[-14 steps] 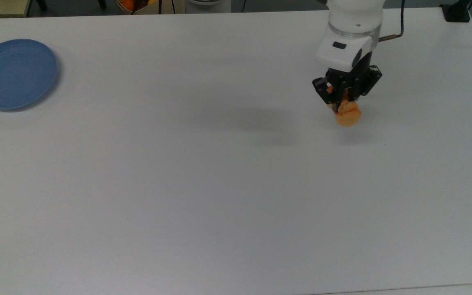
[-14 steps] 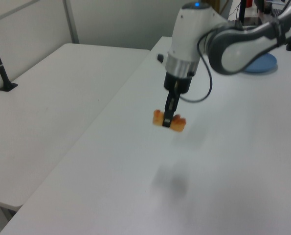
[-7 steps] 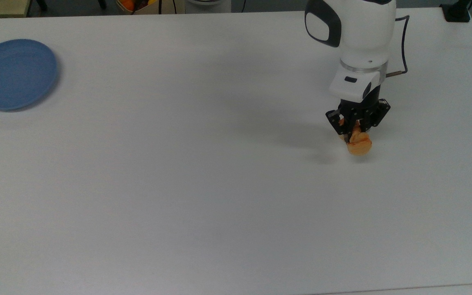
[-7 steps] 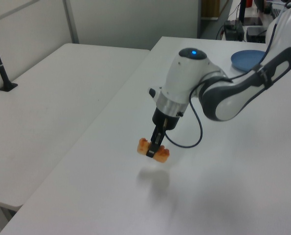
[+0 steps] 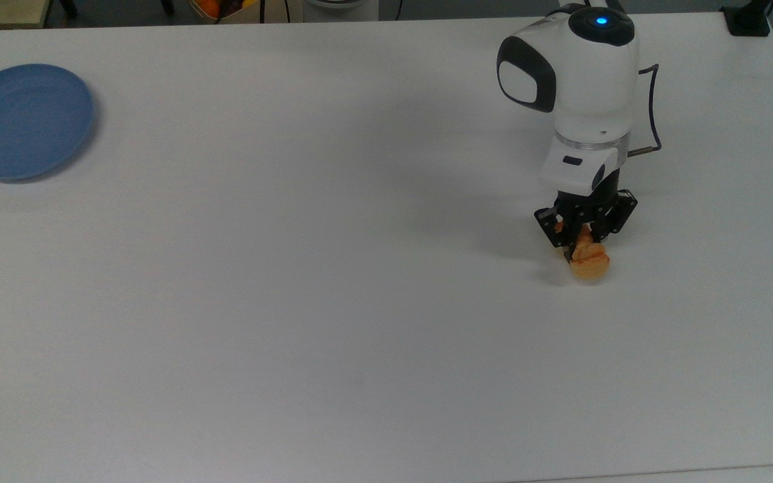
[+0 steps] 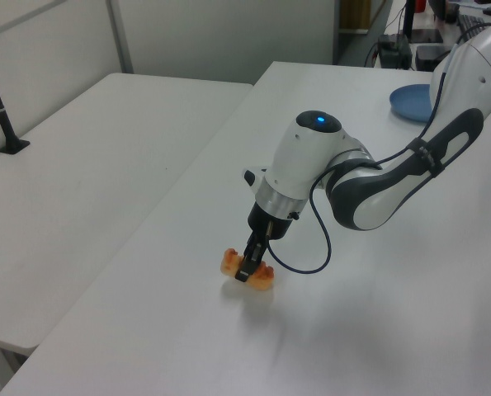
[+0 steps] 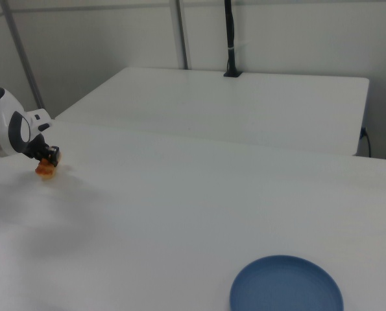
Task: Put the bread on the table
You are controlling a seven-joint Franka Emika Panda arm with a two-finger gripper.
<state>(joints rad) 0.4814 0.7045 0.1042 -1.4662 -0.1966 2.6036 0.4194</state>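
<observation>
Now, arm: the white arm (image 5: 581, 87) reaches down toward the table (image 5: 292, 302) on the top view's right side, a blue light lit on its upper joint.
Gripper: the black gripper (image 5: 584, 243) points downward, low over the table; in the left view it (image 6: 247, 271) sits at the middle of the bread.
Jaws: closed narrowly on the bread, pinching it across its middle.
Bread: the golden-orange bread (image 5: 590, 261) is between the fingers, at or just above the table surface; whether it touches the table I cannot tell. In the left view its two ends (image 6: 262, 280) stick out on either side of the fingers, with a small shadow right under it. In the right view it (image 7: 46, 170) shows at the far left.
Plate: a round blue plate (image 5: 21, 119) lies flat near the top view's left edge, well apart from the bread.
Cable: a dark cable (image 5: 653, 107) loops beside the wrist.
</observation>
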